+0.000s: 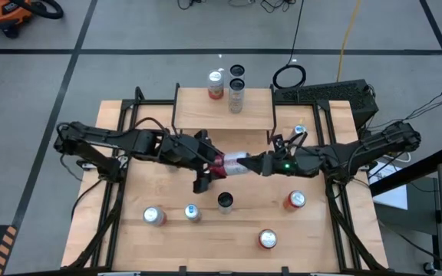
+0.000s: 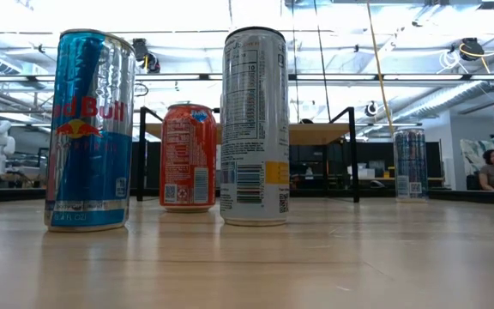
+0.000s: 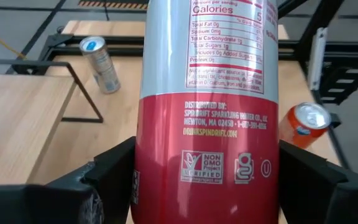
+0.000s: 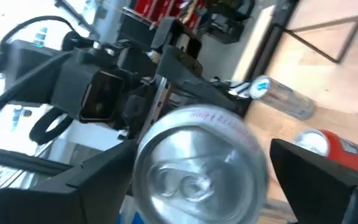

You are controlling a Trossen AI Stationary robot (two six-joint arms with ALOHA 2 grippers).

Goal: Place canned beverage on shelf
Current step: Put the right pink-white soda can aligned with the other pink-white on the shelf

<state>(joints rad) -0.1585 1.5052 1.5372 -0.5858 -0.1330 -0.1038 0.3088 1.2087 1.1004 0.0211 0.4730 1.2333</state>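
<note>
A red and white beverage can [image 1: 235,162] hangs lying on its side above the middle of the table, between my two grippers. My left gripper [image 1: 219,162] comes from the left and is shut on the can's red end. My right gripper [image 1: 250,163] comes from the right and is open. Its fingers [image 4: 316,171] stand on either side of the can's lid end [image 4: 197,174], and a gap shows beside one of them. The shelf [image 1: 198,109] stands at the far middle on thin black legs, with cans upright on its wood top. My left gripper pinches the can's red bottom end [image 3: 204,180] between its two fingers [image 3: 104,183], one on each side of the round wall. The fingers come from the table's left, slanting a little down, and lie along the can. The can is clear of the table, roughly level, lid end toward the right.
Several cans stand on the near half of the table: a blue one [image 2: 90,129], a red one [image 2: 188,156], a tall white one [image 2: 254,124] and an orange one [image 1: 295,200]. Another blue can [image 1: 298,132] stands right of the shelf.
</note>
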